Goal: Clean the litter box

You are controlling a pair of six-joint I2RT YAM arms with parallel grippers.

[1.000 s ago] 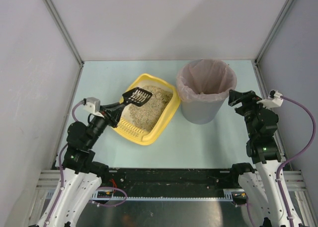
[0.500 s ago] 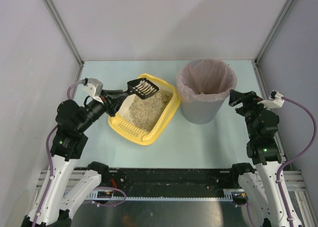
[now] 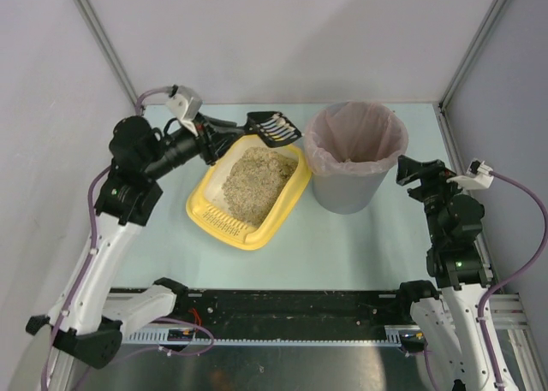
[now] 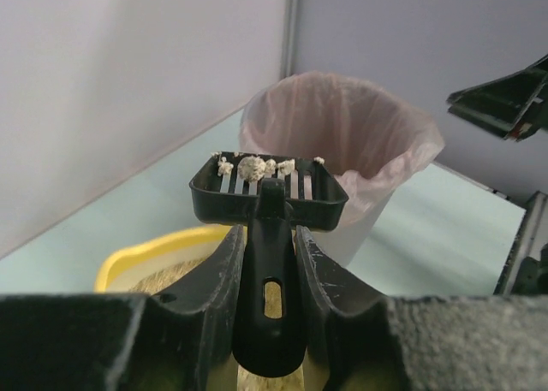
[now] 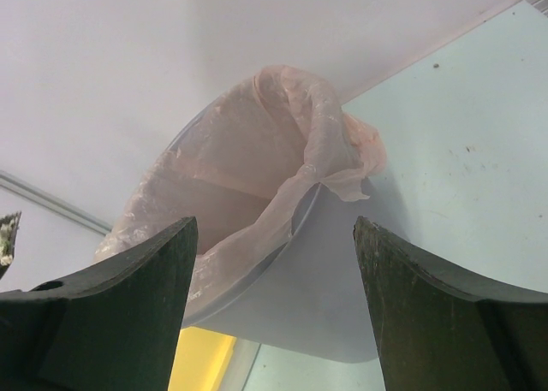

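The yellow litter box [image 3: 288, 198] lies left of centre with beige litter [image 3: 253, 184] in it; its rim [image 4: 145, 254] shows in the left wrist view. My left gripper [image 3: 229, 130] is shut on the handle of a black slotted scoop [image 3: 274, 127], held raised over the box's far end. In the left wrist view the scoop [image 4: 268, 190] carries a few pale clumps [image 4: 251, 167]. My right gripper [image 3: 413, 170] is open and empty, just right of the grey bin [image 3: 355, 156].
The grey round bin with a pinkish liner [image 4: 342, 134] stands right of the litter box and fills the right wrist view [image 5: 257, 211]. Grey walls close in at the back and both sides.
My left arm has lifted the scoop out of the litter and carried it up and right, toward the bin. The right arm has barely moved.
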